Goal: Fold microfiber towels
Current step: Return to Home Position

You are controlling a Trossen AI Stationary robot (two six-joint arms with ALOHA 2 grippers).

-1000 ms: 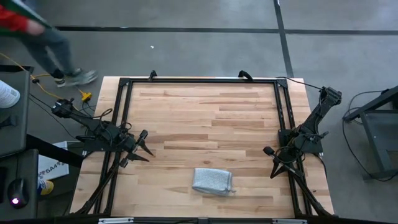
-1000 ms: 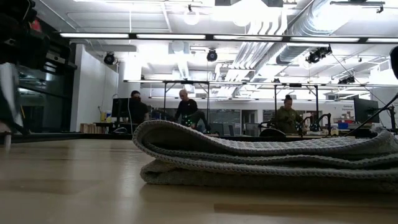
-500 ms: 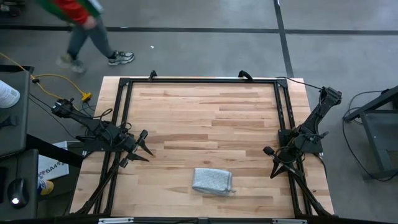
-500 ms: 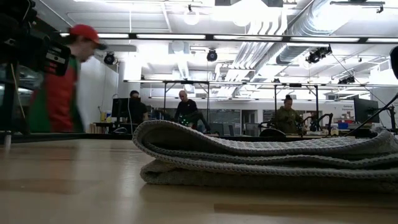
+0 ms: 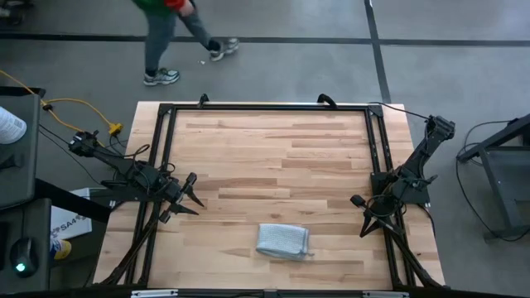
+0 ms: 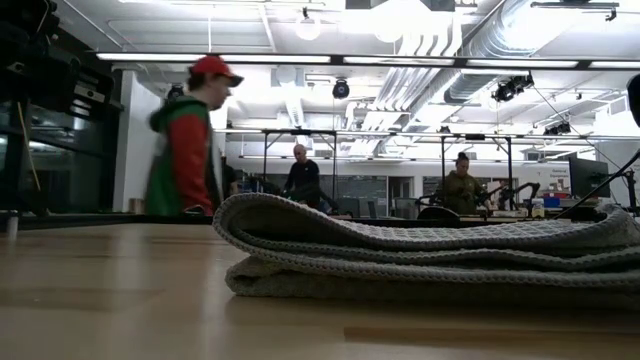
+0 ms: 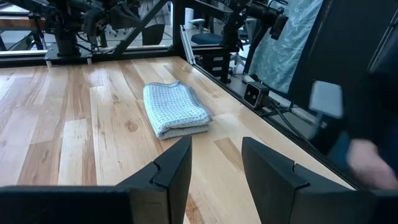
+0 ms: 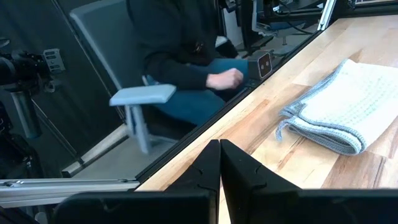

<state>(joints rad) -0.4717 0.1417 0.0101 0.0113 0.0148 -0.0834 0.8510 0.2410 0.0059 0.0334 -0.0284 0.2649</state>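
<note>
The light grey-blue microfiber towel (image 5: 283, 240) lies folded into a small thick pad on the wooden tabletop near its front edge, several layers stacked flat; it fills the low view (image 6: 430, 260) and shows in both wrist views (image 7: 175, 109) (image 8: 348, 106). My left gripper (image 5: 192, 199) rests open at the table's left side, well clear of the towel. My right gripper (image 5: 358, 217) rests shut at the table's right side, also clear of it.
A black frame (image 5: 265, 108) runs around the tabletop. A person in a green and red top walks past beyond the far edge (image 5: 170, 33). A seated person (image 8: 186, 56) is beside the table's near edge. Bare wood lies across the table's middle and back.
Both arms and the towel have kept still. The person beyond the far edge has walked from the left toward the right.
</note>
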